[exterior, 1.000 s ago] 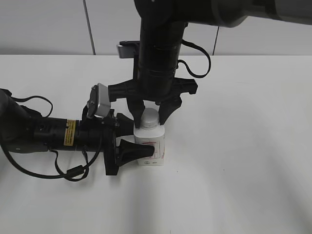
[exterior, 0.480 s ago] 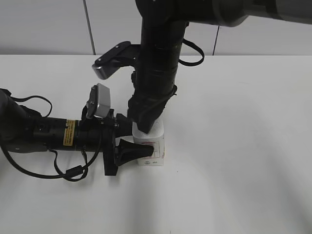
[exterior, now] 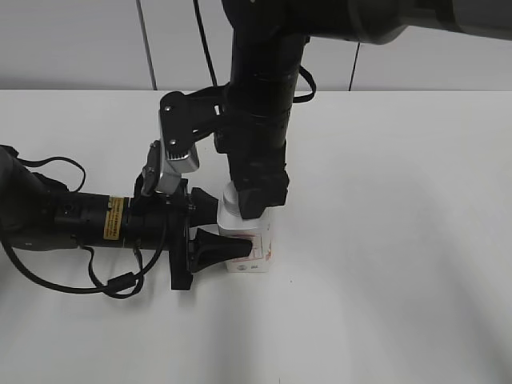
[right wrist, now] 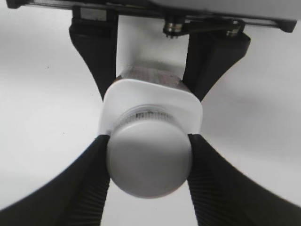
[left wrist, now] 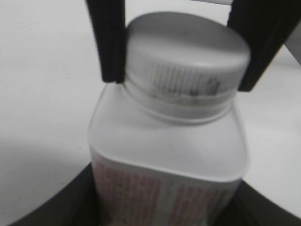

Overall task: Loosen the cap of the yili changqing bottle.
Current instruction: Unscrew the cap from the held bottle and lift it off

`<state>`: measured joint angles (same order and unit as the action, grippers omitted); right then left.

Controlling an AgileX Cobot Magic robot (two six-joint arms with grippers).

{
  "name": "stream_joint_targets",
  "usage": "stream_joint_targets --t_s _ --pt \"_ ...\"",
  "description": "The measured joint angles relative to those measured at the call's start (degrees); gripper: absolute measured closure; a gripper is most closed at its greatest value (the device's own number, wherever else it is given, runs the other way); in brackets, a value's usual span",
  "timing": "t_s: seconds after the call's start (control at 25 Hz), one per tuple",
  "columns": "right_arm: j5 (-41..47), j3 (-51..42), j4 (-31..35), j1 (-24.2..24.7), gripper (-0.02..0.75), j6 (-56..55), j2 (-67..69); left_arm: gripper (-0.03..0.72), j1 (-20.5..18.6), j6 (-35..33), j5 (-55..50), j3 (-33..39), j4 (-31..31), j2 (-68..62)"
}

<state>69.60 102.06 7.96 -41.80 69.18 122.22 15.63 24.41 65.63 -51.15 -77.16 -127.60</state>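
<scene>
The yili changqing bottle [exterior: 250, 240] stands upright on the white tabletop [exterior: 400, 240], left of centre and toward the near side in the exterior view. The left claw [exterior: 210, 232] reaches in horizontally from the left and is clamped on the bottle body; in the right wrist view its two black fingers [right wrist: 96, 52] bracket the bottle [right wrist: 150, 101] from both sides, touching its walls. The right claw [right wrist: 149, 165] descends from above and is closed on the cap [right wrist: 149, 162], its ribbed pads [right wrist: 91, 181] pressed against opposite sides of the rim. The left wrist view confirms this: two black fingers [left wrist: 109, 42] sit against the ribbed rim of the cap [left wrist: 186, 61], above the bottle shoulder [left wrist: 169, 146].

Step in hand, as judged: the unscrewing phase. One claw holds the body and the other grips the cap. No gap between cap and neck ring can be confirmed, so the degree of loosening cannot be determined.

Next move, as judged: open the right claw to let go of the cap, then turn the right wrist back for a new grip while the left claw holds the body fixed. Clamping force on the rim must suffice to prevent the pads from slipping over the ribs, and the rotation axis must stay centred on the neck so that the bottle is not tipped or dragged.
</scene>
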Motion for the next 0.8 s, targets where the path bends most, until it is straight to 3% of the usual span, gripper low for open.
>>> stream_joint_targets --t_s 0.28,0.52,0.8 --pt "0.00 0.00 -0.06 0.00 0.341 -1.01 0.00 0.303 0.00 0.00 0.05 0.00 -0.11 0.00" --pt "-0.06 0.00 0.74 -0.10 0.176 -8.98 0.05 0.316 0.00 0.18 -0.38 0.00 -0.05 0.00" --pt "-0.02 0.00 1.76 -0.10 0.163 -14.52 -1.44 0.320 0.00 0.18 -0.62 0.00 -0.05 0.00"
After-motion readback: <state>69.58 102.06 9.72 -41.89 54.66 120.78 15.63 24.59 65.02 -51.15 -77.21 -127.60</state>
